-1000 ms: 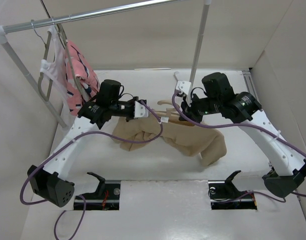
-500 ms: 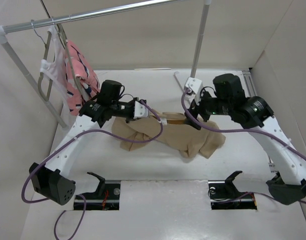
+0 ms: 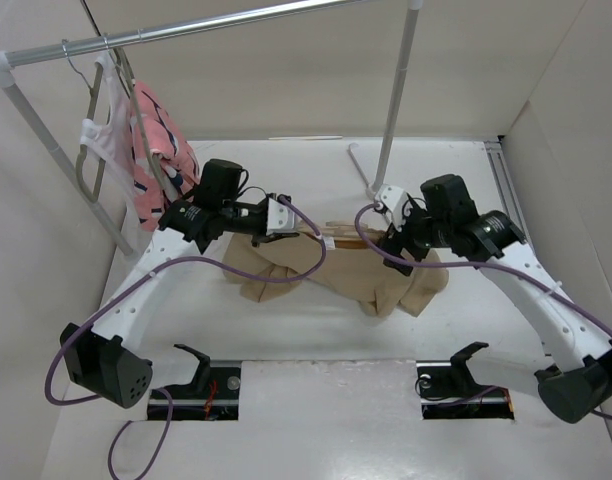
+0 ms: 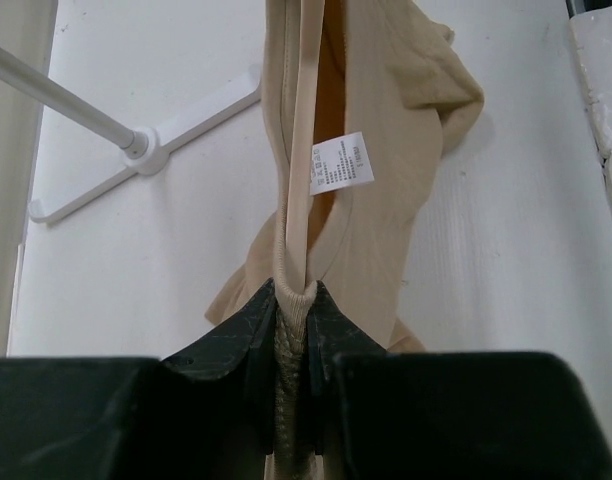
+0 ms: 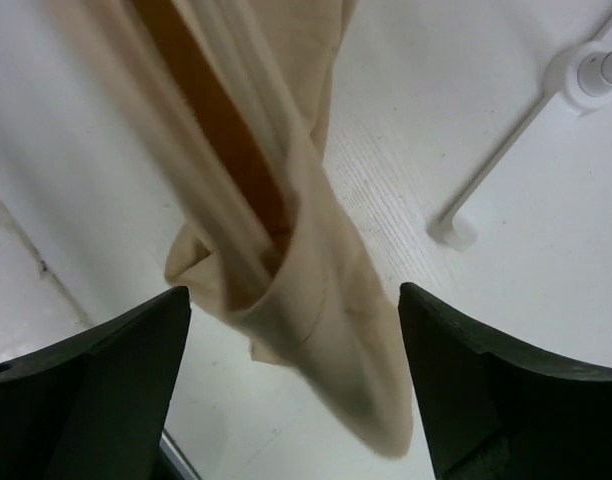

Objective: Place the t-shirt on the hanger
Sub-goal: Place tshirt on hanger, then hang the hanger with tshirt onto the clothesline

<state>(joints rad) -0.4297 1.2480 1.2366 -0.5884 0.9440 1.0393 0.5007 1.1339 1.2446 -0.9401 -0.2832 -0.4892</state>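
Note:
The tan t-shirt (image 3: 331,268) lies crumpled on the white table between the arms, and its white neck label (image 4: 339,163) shows. My left gripper (image 3: 284,228) is shut on the ribbed collar (image 4: 292,296) and holds it lifted. A slim pale bar, the hanger (image 4: 304,120), runs along inside the neck opening; it also shows as a thin line (image 3: 348,226). My right gripper (image 3: 391,250) stands open just above the shirt's right part. In the right wrist view a hanging fold of the t-shirt (image 5: 326,300) lies between its spread fingers (image 5: 106,370), touching neither.
A clothes rack's rail (image 3: 186,28) crosses the back, with a pink patterned garment (image 3: 164,150) and a white one (image 3: 98,140) on grey hangers at the left. The rack's upright pole (image 3: 398,90) and white foot (image 4: 146,155) stand just behind the shirt. Walls enclose the table.
My right gripper has opened, letting go of the shirt and hanger end, and has moved down and to the right. The shirt's right part has dropped. The left gripper holds still.

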